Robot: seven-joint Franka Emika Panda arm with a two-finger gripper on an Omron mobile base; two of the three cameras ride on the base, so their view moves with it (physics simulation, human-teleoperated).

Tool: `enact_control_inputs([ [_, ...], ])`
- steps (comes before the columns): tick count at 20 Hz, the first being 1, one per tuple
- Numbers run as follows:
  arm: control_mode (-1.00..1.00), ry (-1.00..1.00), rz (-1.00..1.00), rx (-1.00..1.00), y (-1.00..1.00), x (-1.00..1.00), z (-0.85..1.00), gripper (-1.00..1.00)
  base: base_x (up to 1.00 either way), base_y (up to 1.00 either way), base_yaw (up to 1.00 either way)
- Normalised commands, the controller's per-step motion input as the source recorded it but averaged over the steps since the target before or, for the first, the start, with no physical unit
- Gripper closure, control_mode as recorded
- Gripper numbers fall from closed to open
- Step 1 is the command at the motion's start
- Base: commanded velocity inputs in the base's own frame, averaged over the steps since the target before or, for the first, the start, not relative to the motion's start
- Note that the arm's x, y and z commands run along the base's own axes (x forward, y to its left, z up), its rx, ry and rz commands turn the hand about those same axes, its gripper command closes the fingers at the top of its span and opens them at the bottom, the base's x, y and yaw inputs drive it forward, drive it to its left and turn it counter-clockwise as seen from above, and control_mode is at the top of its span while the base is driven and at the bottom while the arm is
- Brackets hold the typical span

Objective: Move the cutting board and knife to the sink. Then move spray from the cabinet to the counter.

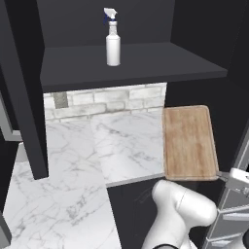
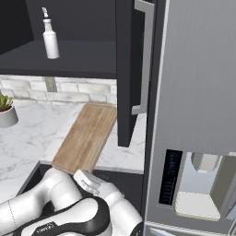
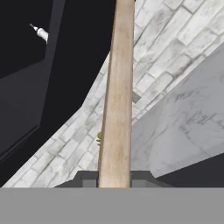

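The dark fingers (image 3: 114, 178) pinch the near edge of the stiff, flat, light-brown wooden cutting board (image 3: 117, 100) at 6 o'clock; it looks quite heavy and may tip.

To my right I see the steel fridge (image 2: 198, 92) with its dispenser; a potted plant (image 2: 5, 109) sits by the brick backsplash (image 1: 104, 102).

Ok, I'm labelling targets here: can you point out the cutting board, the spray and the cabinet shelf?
cutting board (image 1: 188, 142): left base view, middle of its top face.
spray (image 1: 113, 47): left base view, bottle body.
cabinet shelf (image 1: 160, 61): left base view, bare shelf surface right of the bottle.
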Motion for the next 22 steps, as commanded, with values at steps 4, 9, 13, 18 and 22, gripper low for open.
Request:
enact_control_inputs([
  [4,-1.0,0.0,-0.07,0.0,0.02,0.41,0.28,1.0,0.0,0.0,0.0],
  [9,-1.0,0.0,-0.04,0.0,0.0,0.12,0.13,1.0,0.0,0.0,0.0],
  [13,-1.0,0.0,0.0,0.0,0.0,0.0,0.0,1.0,0.0,0.0,0.0],
  [18,1.0,-0.01,0.03,0.0,-0.06,0.01,0.0,1.0,0.03,-0.04,0.02],
  [22,1.0,0.0,0.0,0.0,0.0,0.0,0.0,1.0,-0.08,-0.22,0.03],
])
